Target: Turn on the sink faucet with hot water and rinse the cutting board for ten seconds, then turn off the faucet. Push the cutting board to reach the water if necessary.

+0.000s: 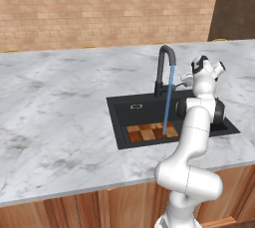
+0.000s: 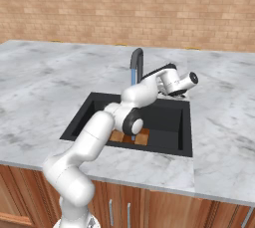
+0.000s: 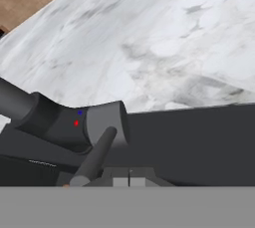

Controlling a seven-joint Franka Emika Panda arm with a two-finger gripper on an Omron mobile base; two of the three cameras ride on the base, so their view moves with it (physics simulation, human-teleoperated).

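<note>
The black gooseneck sink faucet (image 1: 166,66) stands behind the sink (image 1: 124,110), and a thin blue stream of water (image 1: 169,100) falls from its spout. The stream lands on the checkered wooden cutting board (image 1: 149,132), which lies flat at the front of the basin floor. In the right base view, my arm hides part of the cutting board (image 2: 141,137). My gripper (image 1: 186,78) hovers to the right of the faucet base, fingers shut with nothing between them. In the hand view the gripper (image 3: 129,181) sits just beside the end of the faucet's side lever (image 3: 97,155); whether they touch is unclear.
Grey marble counter (image 1: 60,107) surrounds the sink on all sides. A brick wall (image 1: 99,8) runs along the back. Wooden cabinet fronts (image 2: 149,207) lie below the counter's front edge. My own forearm crosses over the right half of the basin.
</note>
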